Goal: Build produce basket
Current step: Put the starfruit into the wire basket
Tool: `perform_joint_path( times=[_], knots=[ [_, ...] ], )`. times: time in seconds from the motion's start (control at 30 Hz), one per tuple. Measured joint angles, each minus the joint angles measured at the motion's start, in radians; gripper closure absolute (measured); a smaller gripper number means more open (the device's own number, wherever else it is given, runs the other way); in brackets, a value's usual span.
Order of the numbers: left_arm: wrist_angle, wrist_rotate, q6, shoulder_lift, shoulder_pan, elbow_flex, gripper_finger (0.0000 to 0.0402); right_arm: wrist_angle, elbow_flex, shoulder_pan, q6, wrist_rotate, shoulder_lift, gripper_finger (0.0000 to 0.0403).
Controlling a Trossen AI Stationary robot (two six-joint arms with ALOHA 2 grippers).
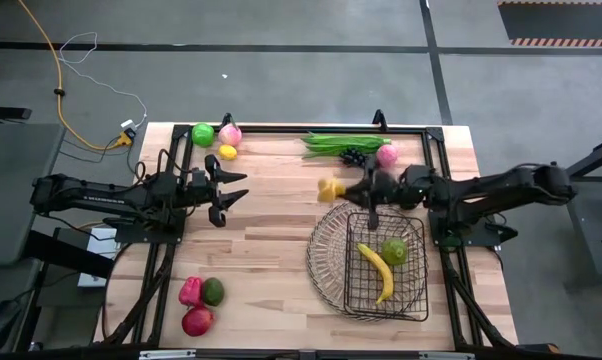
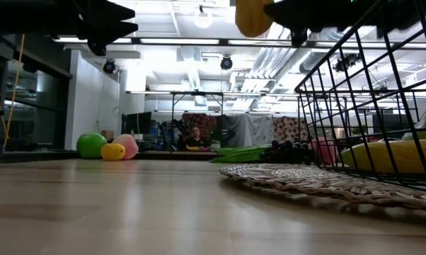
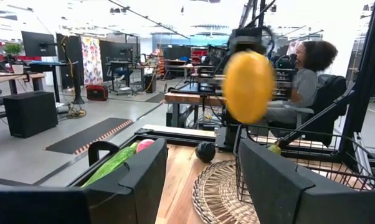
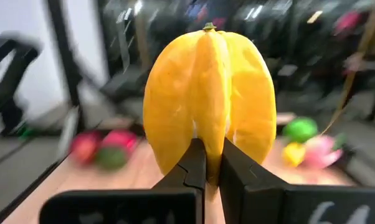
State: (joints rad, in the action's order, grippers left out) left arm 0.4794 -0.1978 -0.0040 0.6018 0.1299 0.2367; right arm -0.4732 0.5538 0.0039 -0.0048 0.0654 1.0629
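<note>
My right gripper [image 1: 343, 189] is shut on a yellow ribbed fruit [image 1: 330, 189], in the air just past the far-left rim of the dark wire basket [image 1: 326, 262]. The basket holds a yellow banana [image 1: 377, 270] and a green pear [image 1: 394, 251]. My left gripper [image 1: 233, 189] is open and empty above the table's left half. Through its fingers I see the yellow fruit [image 3: 248, 87]. Loose produce rests on the table in three groups. My right gripper pinches a narrow middle rib of the yellow fruit [image 4: 207, 134] between its two fingertips [image 4: 194, 163], at the end away from the stem [image 4: 207, 26]. The fingers come level from the table's right. The fruit is lifted clear of the table [image 2: 252, 18].
A green apple [image 1: 202, 133], a pink peach [image 1: 230, 133] and a lemon [image 1: 227, 152] lie far left. Green beans [image 1: 341, 143], dark grapes [image 1: 353, 155] and a peach [image 1: 387, 154] lie behind the basket. A red pepper [image 1: 190, 291], an avocado [image 1: 213, 291] and a red apple [image 1: 197, 320] lie near left.
</note>
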Motion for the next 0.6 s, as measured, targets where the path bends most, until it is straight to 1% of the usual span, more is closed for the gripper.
perform_joint_path(
  times=[0.1,0.17,0.27,0.37,0.47,0.53,0.6],
  knots=[
    [-0.002,0.0,0.0,0.0,0.0,0.0,0.021,0.316,0.111,0.116,0.01,0.001,-0.01,0.0398],
    [-0.002,0.0,0.0,0.0,0.0,0.0,0.021,0.54,0.186,0.203,0.072,-0.023,-0.009,0.0398],
    [-0.002,0.0,-0.001,0.0,0.0,0.0,0.021,0.832,0.301,0.344,0.235,-0.152,-0.009,0.0398],
    [-0.003,0.0,-0.002,0.0,0.0,0.0,0.021,1.084,0.406,0.472,0.456,-0.276,-0.009,0.0398],
    [-0.003,0.0,-0.003,0.0,0.0,0.0,0.021,1.236,0.46,0.567,0.68,-0.354,-0.011,0.0398],
    [-0.003,0.0,-0.003,0.0,0.0,0.0,0.021,1.289,0.462,0.609,0.799,-0.384,-0.01,0.0398],
    [-0.003,0.001,-0.011,0.0,0.0,0.0,0.021,1.29,0.441,0.633,0.905,-0.389,-0.006,0.0398]
  ],
)
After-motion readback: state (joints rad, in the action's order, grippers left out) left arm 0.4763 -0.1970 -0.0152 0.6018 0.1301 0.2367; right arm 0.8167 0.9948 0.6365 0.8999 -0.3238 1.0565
